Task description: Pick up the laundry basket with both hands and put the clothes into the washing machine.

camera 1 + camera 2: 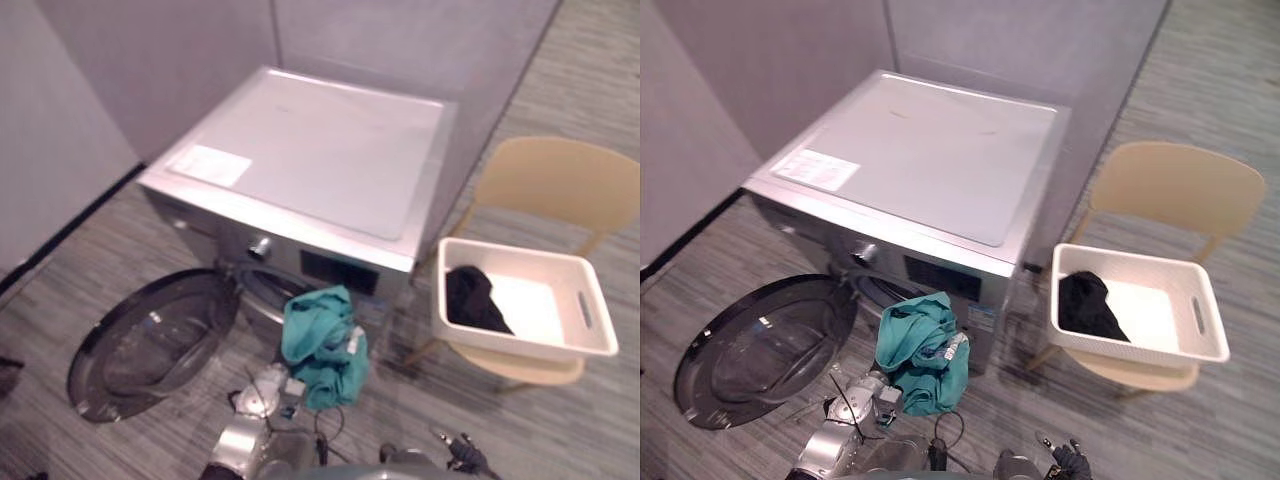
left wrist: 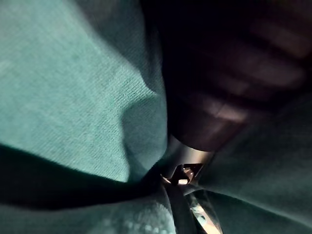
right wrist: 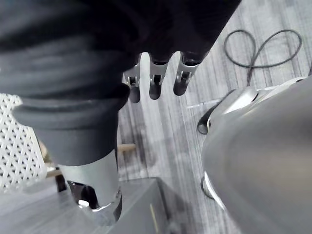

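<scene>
Midway through loading, by the look of things. Holds the teal garment bunched in the curled fingers of the left hand, lower centre of the frame, just in front of the drum opening of the washing machine, beside the round door swung wide at lower left. Leaves the right hand idle at the bottom edge, fingers loose and fairly straight, gripping nothing. Finds the white laundry basket resting on the tan chair at right, well apart from both hands, with a black garment lying in its left end. Calls next for pushing the left hand forward into the opening, clear of the door, and letting go only once the cloth is well inside. Then probably back to the basket for the black piece.
</scene>
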Controlling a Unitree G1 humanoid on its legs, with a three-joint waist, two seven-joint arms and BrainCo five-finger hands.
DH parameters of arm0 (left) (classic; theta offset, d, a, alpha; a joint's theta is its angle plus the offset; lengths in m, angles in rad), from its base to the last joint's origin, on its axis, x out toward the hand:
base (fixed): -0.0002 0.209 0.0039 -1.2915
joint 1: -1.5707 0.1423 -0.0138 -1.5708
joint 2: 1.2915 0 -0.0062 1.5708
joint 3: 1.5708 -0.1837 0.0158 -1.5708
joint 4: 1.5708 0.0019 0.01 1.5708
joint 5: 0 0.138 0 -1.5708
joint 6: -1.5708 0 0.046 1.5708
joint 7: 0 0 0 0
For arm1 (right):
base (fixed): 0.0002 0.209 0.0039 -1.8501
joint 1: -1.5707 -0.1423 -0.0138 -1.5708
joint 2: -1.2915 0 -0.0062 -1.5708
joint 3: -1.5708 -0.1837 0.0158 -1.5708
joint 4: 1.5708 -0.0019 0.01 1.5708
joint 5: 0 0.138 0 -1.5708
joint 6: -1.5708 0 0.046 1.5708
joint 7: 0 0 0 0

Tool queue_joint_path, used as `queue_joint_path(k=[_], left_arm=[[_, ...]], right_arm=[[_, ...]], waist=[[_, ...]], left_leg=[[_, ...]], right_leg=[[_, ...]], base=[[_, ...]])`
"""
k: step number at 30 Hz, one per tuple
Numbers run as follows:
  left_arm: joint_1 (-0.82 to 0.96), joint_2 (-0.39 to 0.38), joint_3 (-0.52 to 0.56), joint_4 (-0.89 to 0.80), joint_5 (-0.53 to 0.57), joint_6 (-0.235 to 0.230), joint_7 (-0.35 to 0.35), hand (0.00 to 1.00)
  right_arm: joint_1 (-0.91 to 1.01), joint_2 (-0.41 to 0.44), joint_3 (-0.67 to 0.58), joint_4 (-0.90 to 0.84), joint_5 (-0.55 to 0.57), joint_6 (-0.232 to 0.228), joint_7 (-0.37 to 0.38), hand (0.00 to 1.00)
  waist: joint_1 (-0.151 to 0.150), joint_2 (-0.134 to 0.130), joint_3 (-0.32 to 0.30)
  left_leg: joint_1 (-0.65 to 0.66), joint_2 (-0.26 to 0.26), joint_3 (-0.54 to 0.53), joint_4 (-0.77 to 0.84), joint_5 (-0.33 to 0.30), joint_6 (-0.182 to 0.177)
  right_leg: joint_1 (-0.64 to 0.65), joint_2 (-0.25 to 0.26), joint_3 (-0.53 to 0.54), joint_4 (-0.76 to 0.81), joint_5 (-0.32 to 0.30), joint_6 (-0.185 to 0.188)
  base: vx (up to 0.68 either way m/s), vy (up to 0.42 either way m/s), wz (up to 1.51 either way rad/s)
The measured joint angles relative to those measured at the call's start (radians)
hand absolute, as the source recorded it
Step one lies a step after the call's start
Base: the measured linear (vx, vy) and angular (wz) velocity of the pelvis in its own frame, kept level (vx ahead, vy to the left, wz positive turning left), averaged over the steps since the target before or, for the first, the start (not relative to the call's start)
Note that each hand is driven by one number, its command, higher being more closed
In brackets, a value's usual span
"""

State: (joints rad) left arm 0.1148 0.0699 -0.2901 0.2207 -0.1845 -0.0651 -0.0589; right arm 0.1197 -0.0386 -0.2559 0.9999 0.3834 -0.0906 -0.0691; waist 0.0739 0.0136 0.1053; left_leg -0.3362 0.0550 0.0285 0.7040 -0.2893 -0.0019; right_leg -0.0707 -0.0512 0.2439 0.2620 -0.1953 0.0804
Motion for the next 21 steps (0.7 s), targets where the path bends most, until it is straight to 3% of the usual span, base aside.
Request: queue_joint_path(k=[2, 4, 5, 6, 7, 8, 9, 10, 11, 12, 14, 15, 18, 21], left_arm=[[-0.004, -0.016, -0.013, -0.004, 0.000, 0.000, 0.000, 1.00], [-0.006, -0.024, -0.025, -0.004, 0.001, 0.001, 0.004, 1.00], [-0.006, -0.024, -0.025, -0.004, 0.001, 0.001, 0.008, 1.00], [-0.006, -0.024, -0.027, -0.002, 0.001, 0.001, 0.021, 1.00], [-0.011, -0.009, -0.029, 0.022, 0.001, 0.002, 0.036, 1.00], [-0.010, 0.005, -0.025, 0.039, 0.001, 0.004, 0.045, 1.00], [-0.010, 0.028, -0.022, 0.061, 0.001, 0.007, 0.051, 1.00], [-0.009, 0.051, -0.038, 0.064, 0.001, 0.012, 0.052, 1.00], [-0.016, 0.066, -0.055, 0.064, 0.001, 0.012, 0.052, 1.00], [-0.036, 0.081, -0.083, 0.062, 0.001, 0.011, 0.045, 1.00], [-0.067, 0.093, -0.110, 0.061, 0.001, 0.010, 0.042, 1.00], [-0.083, 0.095, -0.111, 0.061, 0.001, 0.009, 0.041, 1.00], [-0.098, 0.107, -0.106, 0.079, 0.001, -0.001, 0.047, 1.00], [-0.092, 0.111, -0.089, 0.117, 0.001, 0.002, 0.054, 1.00]], right_arm=[[-0.019, -0.002, 0.005, -0.018, 0.000, -0.005, -0.003, 0.00], [-0.044, -0.015, 0.023, -0.011, 0.001, -0.015, -0.020, 0.00], [-0.046, -0.016, 0.023, -0.010, 0.001, -0.015, -0.021, 0.00], [-0.047, -0.022, 0.025, -0.001, 0.001, -0.015, -0.024, 0.00], [-0.047, -0.011, 0.031, 0.021, 0.001, -0.009, -0.027, 0.00], [-0.047, 0.002, 0.032, 0.031, 0.001, -0.008, -0.021, 0.00], [-0.045, 0.015, 0.033, 0.036, 0.002, -0.005, -0.020, 0.00], [-0.045, 0.014, 0.028, 0.033, 0.003, -0.011, -0.021, 0.00], [-0.044, 0.014, 0.024, 0.033, 0.007, -0.013, -0.022, 0.00], [-0.039, 0.014, 0.017, 0.034, 0.014, -0.012, -0.025, 0.00], [-0.029, 0.014, 0.017, 0.034, 0.022, -0.012, -0.031, 0.00], [-0.026, 0.015, 0.017, 0.034, 0.030, -0.010, -0.035, 0.00], [-0.033, 0.015, 0.017, 0.031, 0.034, -0.008, -0.038, 0.00], [-0.043, 0.014, 0.022, 0.008, 0.033, -0.008, -0.041, 0.00]], waist=[[-0.007, -0.012, -0.002], [-0.029, -0.034, 0.002], [-0.033, -0.035, 0.002], [-0.035, -0.035, -0.001], [-0.035, -0.078, -0.008], [-0.039, -0.077, -0.011], [-0.048, -0.093, -0.023], [-0.055, -0.082, -0.035], [-0.060, -0.078, -0.042], [-0.061, -0.073, -0.054], [-0.062, -0.063, -0.068], [-0.061, -0.052, -0.066], [-0.052, -0.043, -0.066], [-0.032, -0.025, -0.065]], left_leg=[[-0.038, 0.053, -0.035, 0.023, -0.001, 0.001], [-0.046, 0.101, -0.139, -0.068, 0.004, -0.011], [-0.044, 0.107, -0.151, -0.082, 0.006, -0.013], [-0.008, 0.124, -0.191, -0.160, -0.010, -0.104], [0.004, 0.094, -0.097, -0.153, -0.017, -0.140], [0.002, 0.090, -0.074, -0.147, -0.019, -0.136], [0.010, 0.082, -0.043, -0.131, -0.012, -0.123], [0.016, 0.080, -0.010, -0.134, -0.017, -0.113], [0.016, 0.076, 0.002, -0.145, -0.013, -0.105], [0.019, 0.064, 0.028, -0.180, 0.002, -0.081], [0.021, 0.045, 0.062, -0.235, 0.029, -0.037], [0.020, 0.035, 0.088, -0.258, 0.043, -0.017], [0.029, 0.026, 0.139, -0.292, 0.058, 0.007], [0.061, 0.026, 0.198, -0.342, 0.073, 0.029]], right_leg=[[-0.029, -0.042, -0.001, 0.002, -0.019, 0.018], [-0.078, -0.131, 0.040, 0.024, -0.069, 0.089], [-0.080, -0.138, 0.048, 0.022, -0.072, 0.094], [-0.086, -0.164, 0.102, 0.003, -0.091, 0.125], [-0.069, -0.207, 0.199, -0.044, -0.103, 0.124], [-0.062, -0.194, 0.232, -0.045, -0.092, 0.150], [-0.053, -0.168, 0.212, -0.048, -0.018, 0.151], [-0.056, -0.182, 0.207, -0.093, 0.100, 0.161], [-0.058, -0.190, 0.201, -0.121, 0.161, 0.161], [-0.071, -0.205, 0.193, -0.170, 0.278, 0.158], [-0.105, -0.220, 0.166, -0.211, 0.427, 0.162], [-0.130, -0.219, 0.171, -0.197, 0.441, 0.181], [-0.169, -0.189, 0.140, -0.180, 0.438, 0.174], [-0.183, -0.151, 0.019, -0.179, 0.406, 0.119]], base=[[-0.11, 0.223, 0.13], [-0.09, 0.458, 0.14], [-0.01, 0.509, 0.00], [0.05, 0.434, -0.37], [0.09, 0.515, -0.49], [0.14, 0.427, -0.58], [0.16, 0.360, -0.68], [0.15, 0.363, -0.64], [0.11, 0.486, -0.62], [0.06, 0.409, -0.36], [0.03, 0.378, -0.39], [0.00, 0.283, -0.31], [-0.02, 0.197, -0.45], [-0.02, 0.041, -0.65]])
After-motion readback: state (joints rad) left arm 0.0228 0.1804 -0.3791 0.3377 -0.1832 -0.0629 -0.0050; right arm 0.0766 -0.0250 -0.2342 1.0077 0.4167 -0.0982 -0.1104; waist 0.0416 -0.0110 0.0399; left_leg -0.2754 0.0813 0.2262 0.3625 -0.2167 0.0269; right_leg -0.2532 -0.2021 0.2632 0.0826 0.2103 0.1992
